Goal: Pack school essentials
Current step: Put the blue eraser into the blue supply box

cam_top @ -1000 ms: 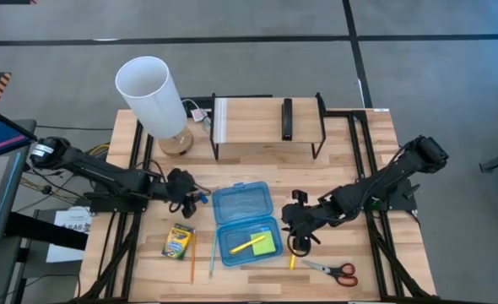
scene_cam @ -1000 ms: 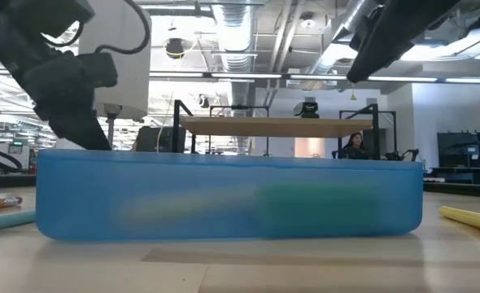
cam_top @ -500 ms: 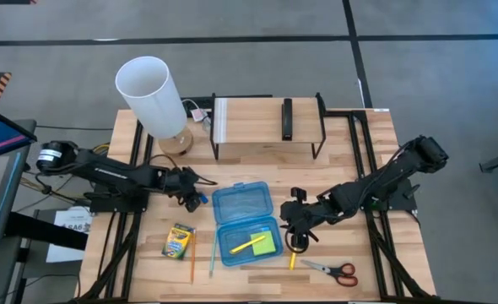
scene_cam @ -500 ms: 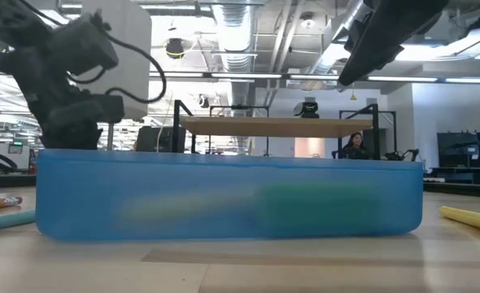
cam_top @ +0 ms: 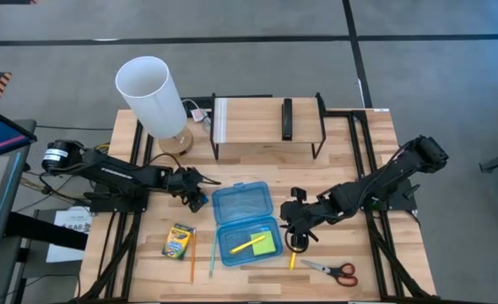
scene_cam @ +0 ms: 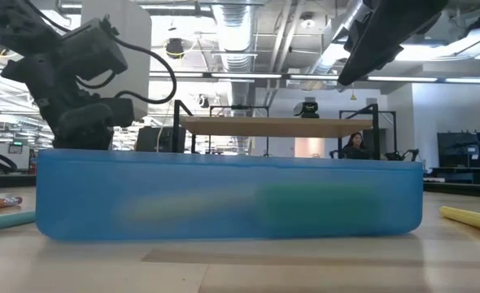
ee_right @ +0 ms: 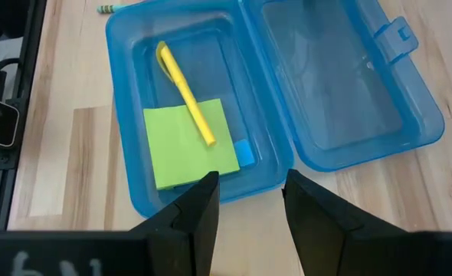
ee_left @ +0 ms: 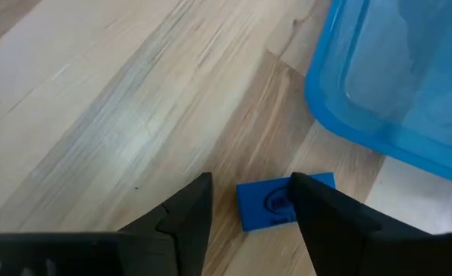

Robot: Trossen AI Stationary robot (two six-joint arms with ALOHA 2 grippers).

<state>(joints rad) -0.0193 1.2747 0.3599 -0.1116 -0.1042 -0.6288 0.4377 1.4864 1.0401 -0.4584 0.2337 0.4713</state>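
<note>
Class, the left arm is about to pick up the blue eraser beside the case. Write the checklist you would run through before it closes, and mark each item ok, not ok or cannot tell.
1. Left gripper open: ok, there is a clear gap between its fingers.
2. Blue eraser lined up with that gap: not ok, it lies flat on the wood partly behind one finger, off to one side.
3. Blue case open to receive it: ok, its lid lies flat back.
4. Room in the tray: ok, only the sticky-note pad, a yellow pen and a small light-blue piece show inside, with bare floor beside them.
5. Right gripper out of the way: ok, it hovers open beside the case's right edge.
</note>
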